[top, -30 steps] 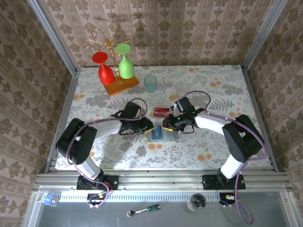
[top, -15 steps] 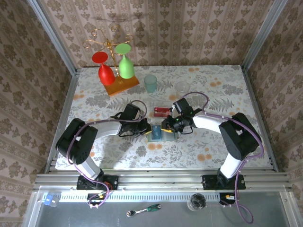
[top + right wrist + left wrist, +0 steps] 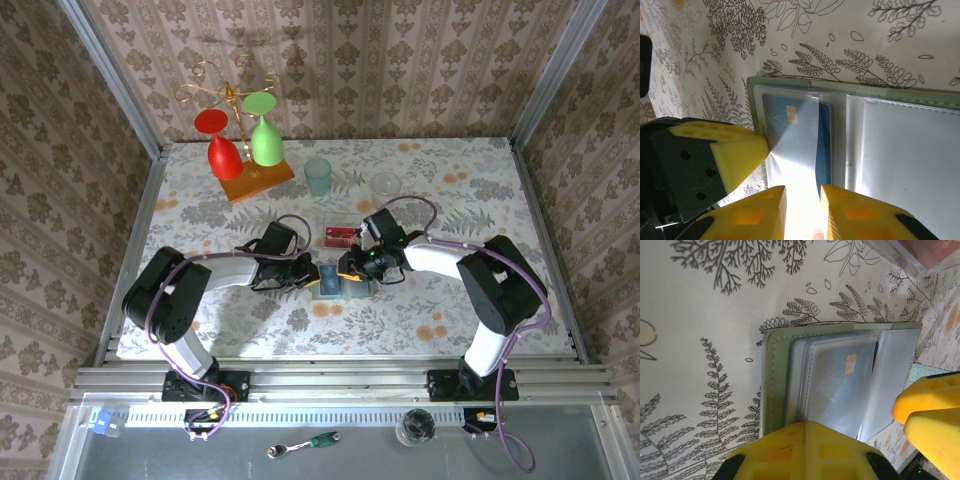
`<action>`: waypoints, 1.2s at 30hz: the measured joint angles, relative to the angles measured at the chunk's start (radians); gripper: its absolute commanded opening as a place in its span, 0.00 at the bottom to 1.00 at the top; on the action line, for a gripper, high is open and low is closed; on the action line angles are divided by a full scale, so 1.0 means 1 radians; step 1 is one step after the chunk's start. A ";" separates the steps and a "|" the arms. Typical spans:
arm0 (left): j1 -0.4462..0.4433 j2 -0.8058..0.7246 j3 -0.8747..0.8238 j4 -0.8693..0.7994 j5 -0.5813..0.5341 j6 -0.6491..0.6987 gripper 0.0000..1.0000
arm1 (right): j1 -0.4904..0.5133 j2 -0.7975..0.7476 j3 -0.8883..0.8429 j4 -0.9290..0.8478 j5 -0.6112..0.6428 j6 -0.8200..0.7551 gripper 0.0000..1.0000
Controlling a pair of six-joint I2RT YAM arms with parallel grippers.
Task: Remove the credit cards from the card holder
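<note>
The card holder (image 3: 340, 286) lies open on the flowered table, pale green with clear sleeves (image 3: 771, 385) (image 3: 910, 145). A blue credit card (image 3: 825, 145) (image 3: 840, 377) sits inside its left sleeve. My left gripper (image 3: 312, 275) (image 3: 805, 426) is shut, its joined tips resting on the holder's left edge. My right gripper (image 3: 347, 268) (image 3: 802, 192) stands open by a narrow gap just over that sleeve, nothing pinched. Its fingers (image 3: 927, 402) show over the holder. Red credit cards (image 3: 341, 236) lie in a clear tray behind the holder.
A teal cup (image 3: 318, 175) and a clear cup (image 3: 385, 185) stand further back. A rack with red and green glasses (image 3: 245, 150) is at the back left. Both arms meet over the table's middle.
My left gripper's jaws have closed at the holder's left edge. The right gripper has come down a little, over the sleeve with the blue card.
</note>
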 measured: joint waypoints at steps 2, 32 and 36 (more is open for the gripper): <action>0.000 0.000 0.000 0.003 0.000 0.000 0.00 | 0.002 0.006 0.003 0.000 -0.004 0.002 0.27; 0.000 0.003 0.000 0.009 0.001 0.001 0.00 | 0.024 0.077 0.025 0.034 -0.027 0.011 0.23; 0.000 0.008 0.000 0.016 0.004 0.001 0.00 | 0.024 0.082 0.025 0.034 -0.031 0.011 0.23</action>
